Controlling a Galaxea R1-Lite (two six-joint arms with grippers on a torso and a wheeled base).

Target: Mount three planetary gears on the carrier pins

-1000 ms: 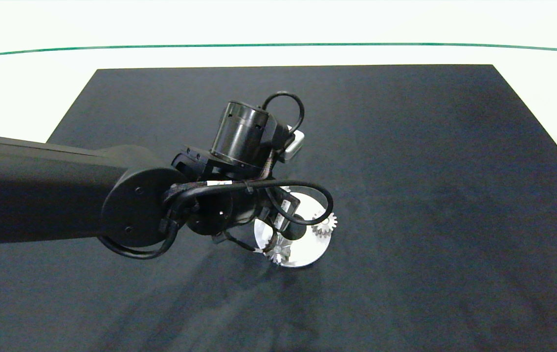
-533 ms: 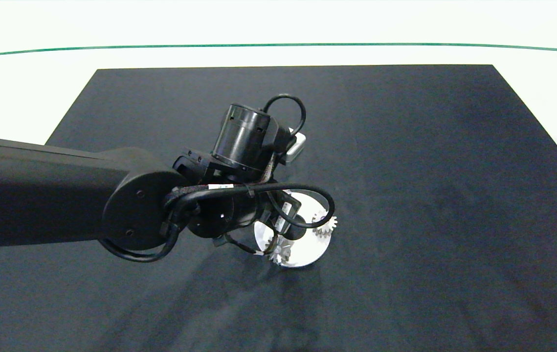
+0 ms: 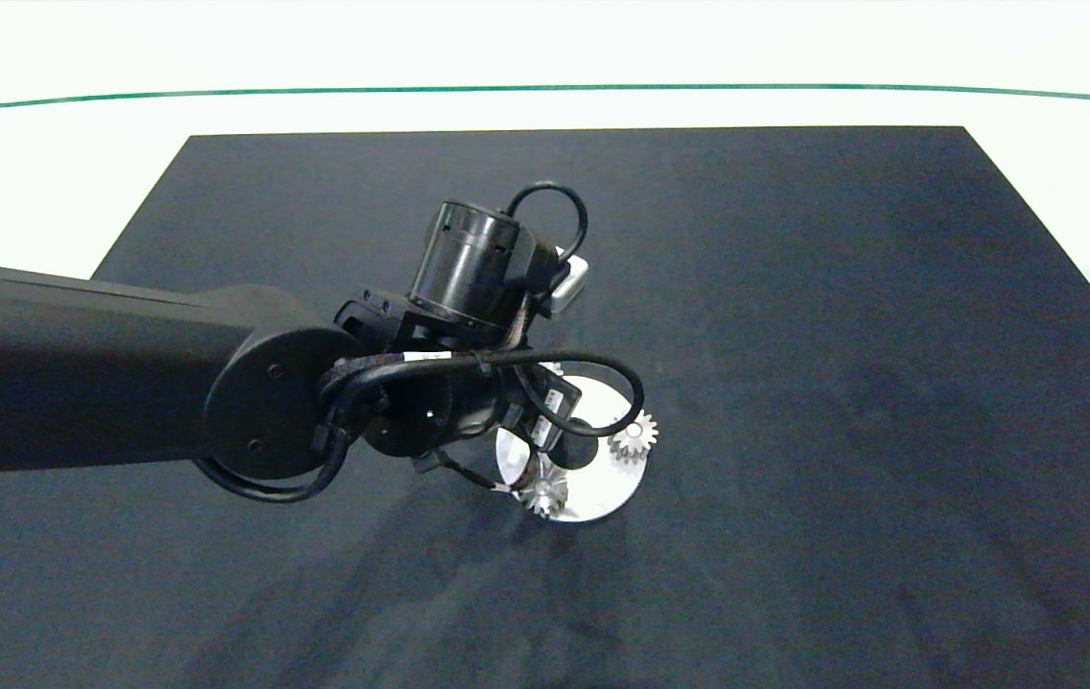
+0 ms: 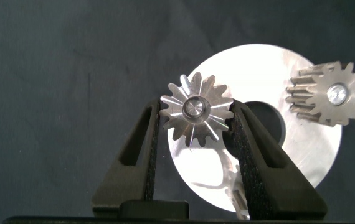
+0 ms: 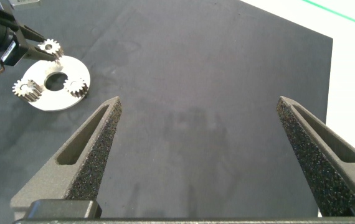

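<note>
Gears first: in the right wrist view we count three on the white disc (image 5: 53, 83), at its top, left and lower right, so every station looks filled. Two of them show in the head view, one at the disc's right edge (image 3: 633, 437) and one at its lower edge (image 3: 544, 494); the third sits under our left arm there.

In the left wrist view, slightly right of centre, our left gripper (image 4: 195, 121) brackets one gear (image 4: 196, 109). The fingers (image 4: 141, 146) stand a gear's width apart with their pads at its teeth on both sides, and a pale pin end (image 4: 195, 107) shows in its bore. We judge the gear is already down on its pin, and that we hold it from both flanks so the bore stays square to the pin. A second seated gear (image 4: 329, 93) lies at the upper right of that frame.

Our right gripper (image 5: 197, 143) hangs well apart over the bare black mat (image 3: 793, 287), fingers spread wide and carrying nothing, clear of the assembly.

Next we would ease the left fingers apart.
</note>
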